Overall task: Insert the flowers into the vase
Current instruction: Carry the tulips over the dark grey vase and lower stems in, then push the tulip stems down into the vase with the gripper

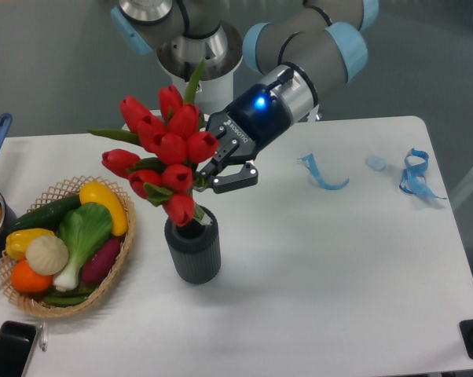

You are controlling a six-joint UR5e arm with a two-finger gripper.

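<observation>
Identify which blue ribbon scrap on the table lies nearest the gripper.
The curled blue ribbon just right of the gripper, mid-table. The other blue ribbon lies far off by the table's right edge, beyond a small pale scrap.

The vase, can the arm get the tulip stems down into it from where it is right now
Probably yes. The gripper holds the flowers right above the vase, whose mouth looks unobstructed, and the lowest bud already hangs at the rim. The basket stands apart to the side.
</observation>
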